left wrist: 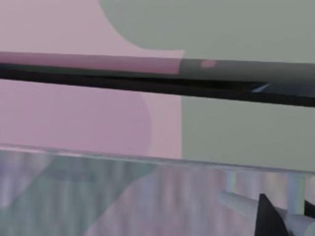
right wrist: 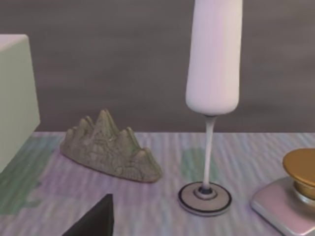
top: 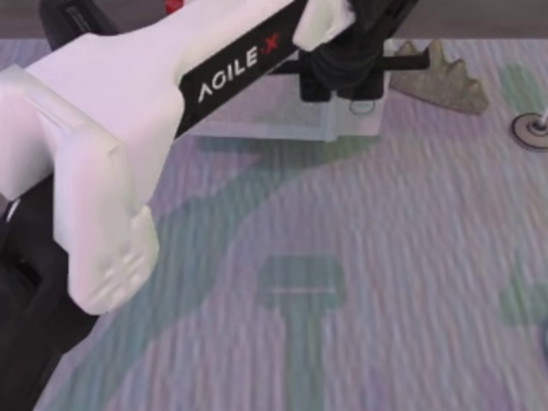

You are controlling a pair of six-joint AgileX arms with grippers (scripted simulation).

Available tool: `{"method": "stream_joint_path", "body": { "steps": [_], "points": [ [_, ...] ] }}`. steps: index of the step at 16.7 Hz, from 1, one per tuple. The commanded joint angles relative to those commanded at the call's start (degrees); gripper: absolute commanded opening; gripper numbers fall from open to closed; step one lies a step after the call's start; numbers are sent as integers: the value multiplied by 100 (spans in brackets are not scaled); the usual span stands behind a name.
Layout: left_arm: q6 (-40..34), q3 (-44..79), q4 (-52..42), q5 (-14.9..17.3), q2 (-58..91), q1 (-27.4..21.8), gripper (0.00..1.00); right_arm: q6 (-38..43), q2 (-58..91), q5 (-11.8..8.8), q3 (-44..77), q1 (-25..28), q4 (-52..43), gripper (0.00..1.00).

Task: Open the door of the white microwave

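The white microwave (top: 265, 120) stands at the back middle of the table, largely covered by my left arm. Its door (top: 257, 110) faces the front, beside a round knob (top: 361, 108). My left gripper (top: 338, 73) sits at the door's knob-side edge. In the left wrist view the gripper (left wrist: 290, 219) has a black fingertip on each side of the white bar handle (left wrist: 236, 201), shut on it. A dark slit (left wrist: 157, 83) crosses the microwave's surface above. Of my right gripper only one black fingertip (right wrist: 98, 219) shows, low over the table to the right of the microwave (right wrist: 15, 93).
A grey rock-shaped ornament (top: 441, 81) lies just right of the microwave. A tall white stemmed glass (right wrist: 214, 59) stands further right, its foot (top: 535, 128) near the table's right edge. A gold-topped object on a pale base (right wrist: 295, 189) sits beyond the glass.
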Motion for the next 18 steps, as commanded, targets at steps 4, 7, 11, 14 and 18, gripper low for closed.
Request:
{"method": "stream_joint_path", "body": {
  "steps": [4, 7, 11, 14, 18],
  "points": [
    [-18, 36, 16, 23, -24, -49, 0, 0, 0, 0, 0, 0, 0, 100],
    [61, -205, 155, 33, -167, -24, 0, 0, 0, 0, 0, 0, 0, 100],
    [274, -838, 466, 98, -466, -4, 0, 0, 0, 0, 0, 0, 0, 100],
    [296, -905, 503, 116, -501, -1, 0, 0, 0, 0, 0, 0, 0, 100],
    [296, -905, 503, 116, -501, -1, 0, 0, 0, 0, 0, 0, 0, 100]
  ]
}}
